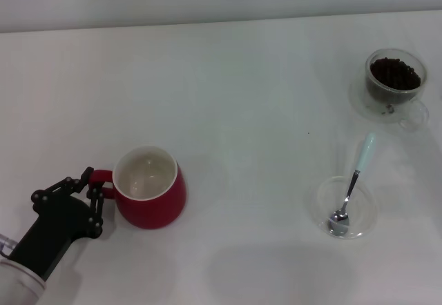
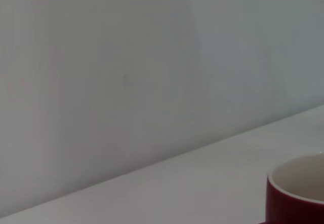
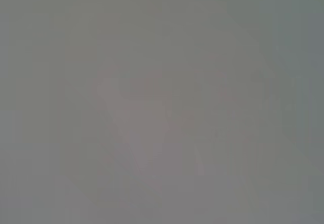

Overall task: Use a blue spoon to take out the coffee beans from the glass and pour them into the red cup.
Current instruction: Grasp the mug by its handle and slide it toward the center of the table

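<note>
Head view: the left gripper [image 1: 95, 198] sits by the desk's [image 1: 242, 84] near left corner, its black fingers [image 1: 97, 208] set on either side of the red cup's [image 1: 148, 188] loop handle; whether they clamp it cannot be told. The cup stands upright with a bare white inside. Toward the far right corner, the glass [image 1: 394, 84] holds the coffee beans [image 1: 394, 72]. Near the right edge, the blue spoon [image 1: 352, 184] lies with its metal bowl in a clear round dish [image 1: 345, 207], its handle leaning over the rim toward the glass. The right gripper is out of sight.
</note>
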### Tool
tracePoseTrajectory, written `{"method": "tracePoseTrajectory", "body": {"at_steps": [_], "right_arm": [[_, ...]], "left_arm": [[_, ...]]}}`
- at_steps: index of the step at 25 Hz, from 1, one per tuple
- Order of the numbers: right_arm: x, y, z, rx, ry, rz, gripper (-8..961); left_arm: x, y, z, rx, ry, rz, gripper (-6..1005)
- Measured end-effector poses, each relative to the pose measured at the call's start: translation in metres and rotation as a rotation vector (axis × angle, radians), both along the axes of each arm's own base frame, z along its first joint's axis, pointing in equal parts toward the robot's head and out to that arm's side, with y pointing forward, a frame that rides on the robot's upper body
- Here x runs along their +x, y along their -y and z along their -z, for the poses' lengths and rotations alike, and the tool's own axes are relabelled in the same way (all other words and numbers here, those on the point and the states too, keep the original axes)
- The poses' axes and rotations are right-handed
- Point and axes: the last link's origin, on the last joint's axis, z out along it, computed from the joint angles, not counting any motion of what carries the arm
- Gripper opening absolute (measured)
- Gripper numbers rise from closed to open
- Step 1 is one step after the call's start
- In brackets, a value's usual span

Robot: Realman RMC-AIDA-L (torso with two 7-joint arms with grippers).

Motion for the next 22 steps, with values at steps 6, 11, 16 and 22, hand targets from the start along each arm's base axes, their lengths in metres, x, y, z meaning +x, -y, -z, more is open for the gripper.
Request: {"method": "tracePoseTrajectory", "body": {"at_steps": [6,11,16,22], "right_arm": [[0.0,0.0,0.0,0.0,0.0,0.001,876],[0.0,0.001,0.0,0.0,-0.001,0.002,876],[0.0,0.001,0.001,0.0,-0.002,0.002,876],[0.001,0.002,0.001,0.001,-0.005,0.004,876]], "left_arm": [[0.002,-0.004,0.0,-0.003,-0.004,0.008,124],[0.005,-0.008,0.0,-0.003,-0.006,0.021,122],[0.01,-0.017,0.0,-0.004,-0.009,0.045,119],[0.019,-0.029,0.002,-0.021,-0.013,0.078,116]]}}
